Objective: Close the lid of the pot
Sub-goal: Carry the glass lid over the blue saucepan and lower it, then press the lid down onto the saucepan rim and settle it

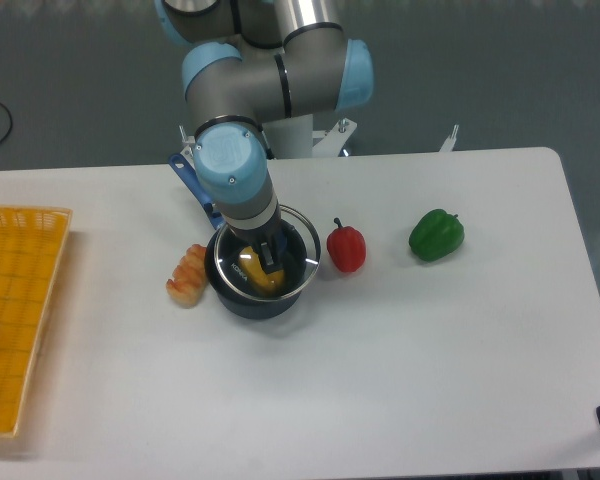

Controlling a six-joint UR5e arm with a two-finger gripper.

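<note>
The pincer (pixel 267 252) grips the lid (pixel 264 254) by its centre knob, and the fingertips show below the wrist, at the middle of the glass. The lid sits almost squarely over the pot (pixel 258 283) directly beneath the pincer; its metal rim reaches a little past the pot's mouth on the far right side. Whether glass and pot rim touch I cannot tell. A yellow item (pixel 257 273) shows through the glass, inside the pot.

To finish well, the lid likely wants a small nudge toward the near left so both rims line up, then a slow, level descent until the rim seats all round. Only then should the fingers let go and lift straight up, since a tilted release could leave the lid cocked on the yellow item or sliding off.

Room is tight sideways. The red pepper (pixel 346 247) lies just right of the pincer, near the lid's edge, and the pastry (pixel 186 276) lies just left, beside the pot wall. The pot's blue handle (pixel 193 187) runs away behind the arm. The green pepper (pixel 436 234) is well off to the right, the yellow basket (pixel 20 310) far left. Straight up is the free way out.
</note>
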